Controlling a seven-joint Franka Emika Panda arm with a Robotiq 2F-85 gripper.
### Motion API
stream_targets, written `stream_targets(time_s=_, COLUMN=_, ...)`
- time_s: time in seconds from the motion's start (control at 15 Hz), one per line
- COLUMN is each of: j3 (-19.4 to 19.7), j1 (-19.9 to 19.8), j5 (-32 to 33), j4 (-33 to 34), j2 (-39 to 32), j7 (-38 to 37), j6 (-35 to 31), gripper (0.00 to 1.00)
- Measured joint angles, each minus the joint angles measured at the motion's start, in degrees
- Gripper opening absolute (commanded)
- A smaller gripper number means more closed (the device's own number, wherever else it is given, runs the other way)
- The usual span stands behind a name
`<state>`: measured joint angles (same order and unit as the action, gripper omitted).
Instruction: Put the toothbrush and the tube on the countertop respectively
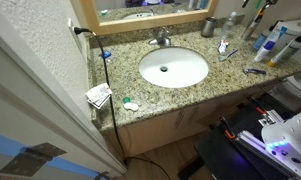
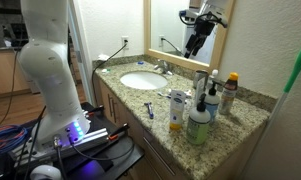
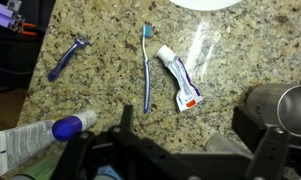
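In the wrist view the light-blue toothbrush (image 3: 147,65) lies flat on the speckled granite countertop (image 3: 90,95). The small white tube (image 3: 178,77), with a red end, lies flat right beside it. They are close together but apart. My gripper (image 3: 190,118) is open and empty. It hangs above the counter, with the toothbrush and tube just beyond its fingertips. The countertop also shows in both exterior views (image 1: 120,60) (image 2: 240,130). In an exterior view the gripper itself shows in front of the mirror.
A blue razor (image 3: 67,57) lies left of the toothbrush. A metal cup (image 3: 282,105) stands at the right, and a blue-capped tube (image 3: 50,135) stands at lower left. The white sink (image 1: 173,68) and faucet (image 1: 162,40) are mid-counter. Bottles (image 2: 198,122) crowd one end.
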<state>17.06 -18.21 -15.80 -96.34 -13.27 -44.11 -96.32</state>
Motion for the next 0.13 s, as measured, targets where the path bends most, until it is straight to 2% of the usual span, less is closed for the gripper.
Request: stream_targets(time_s=0.13, j3=0.03, j1=0.00, j5=0.37, j4=-0.86, j2=2.30, j7=0.81, j6=0.56, gripper=1.00)
